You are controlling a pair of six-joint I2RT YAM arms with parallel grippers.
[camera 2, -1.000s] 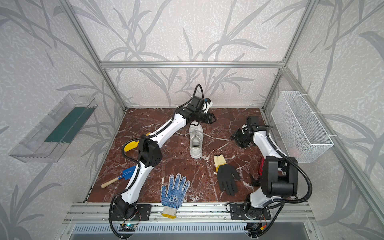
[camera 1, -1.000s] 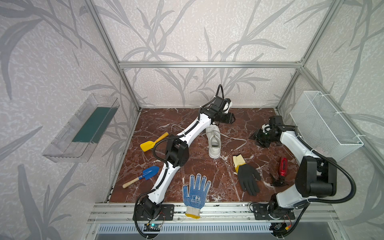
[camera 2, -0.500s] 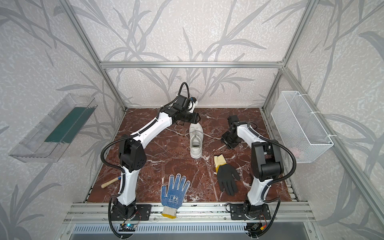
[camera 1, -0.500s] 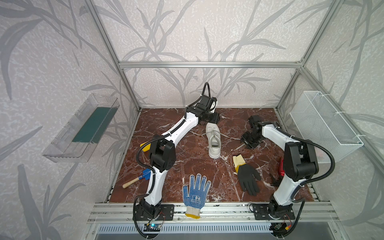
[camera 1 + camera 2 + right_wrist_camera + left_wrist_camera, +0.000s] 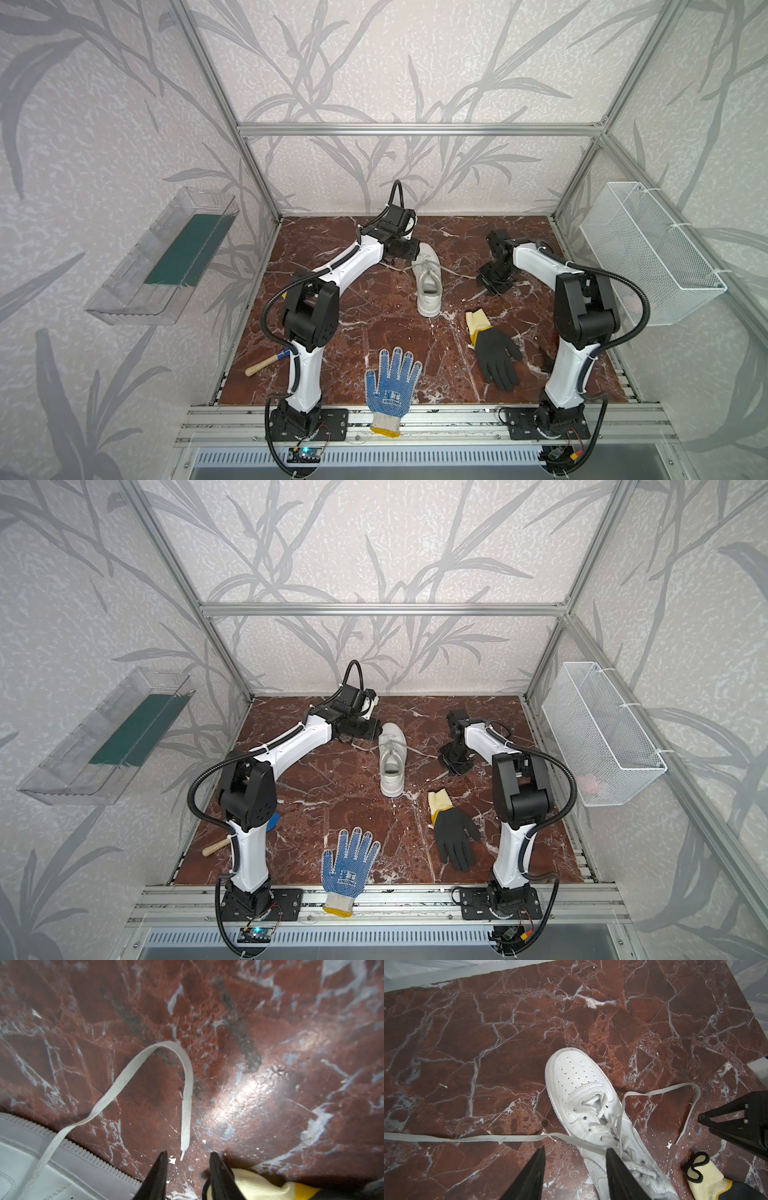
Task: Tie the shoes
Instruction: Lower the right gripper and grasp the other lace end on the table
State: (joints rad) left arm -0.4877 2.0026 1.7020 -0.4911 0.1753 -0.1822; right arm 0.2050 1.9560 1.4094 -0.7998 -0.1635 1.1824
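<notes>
The left claw [image 5: 576, 1148] hangs spread at the far left of the shoe [image 5: 428, 282], pinching nothing, with the left lace [image 5: 467, 1138] running just past its tips. The white shoe stands in the middle of the desk [image 5: 353, 328], toe to the far side, laces untied. It looks light and stiff-soled, so likely to slide on the glossy marble if tugged. The right lace [image 5: 124, 1082] lies flat, soft and limp, best pinched close to its tip. The right claw [image 5: 188, 1153], right of the shoe, is spread with that tip between its jaws, nothing gripped yet
</notes>
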